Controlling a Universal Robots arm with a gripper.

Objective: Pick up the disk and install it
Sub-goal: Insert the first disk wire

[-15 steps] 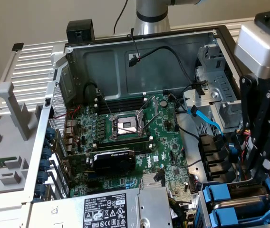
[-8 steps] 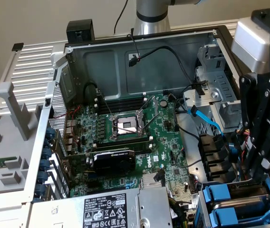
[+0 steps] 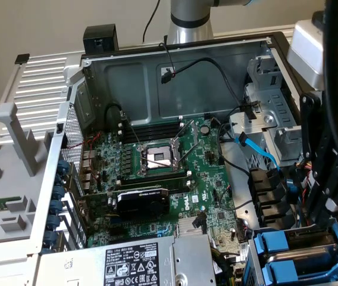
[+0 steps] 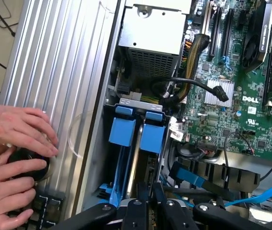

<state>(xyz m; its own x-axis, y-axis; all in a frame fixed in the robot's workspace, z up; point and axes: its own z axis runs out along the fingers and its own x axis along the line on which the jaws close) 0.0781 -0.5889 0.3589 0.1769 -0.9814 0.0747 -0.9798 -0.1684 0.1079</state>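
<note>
Grey ribbed metal of the worktable runs just beside the drive bay [image 4: 129, 100]. A person's hands [image 4: 11, 158] rest on the worktable over a dark round object I cannot identify.

In the exterior view the power supply [image 3: 139, 262] lies at 6 o'clock of the board [image 3: 210, 179], with the bay at about 4 o'clock. Two blue carriers sit side by side in the bay. One disk [image 4: 126, 132] is on the worktable side and the other disk [image 4: 153, 138] on the board side. I cannot tell which of them is the task's.

The gripper [image 4: 153, 208] hangs over the bay, roughly in line with the seam between the carriers. I cannot tell whether it is wide, narrow or closed on anything.

My judgement is that the step in hand is work at the bay itself, and it calls for squareness. The gripper should stay parallel to the blue rails, so that a carrier travels straight along its slot and does not cock against its neighbour. Contact belongs on the blue plastic, not on the bare metal or the label.

A light blue cable [image 3: 258, 149] runs at 3 o'clock of the board, and black leads crowd that side of the bay. Any sideways drift is therefore safer kept small. With the hands so near, slow motion is prudent.
</note>
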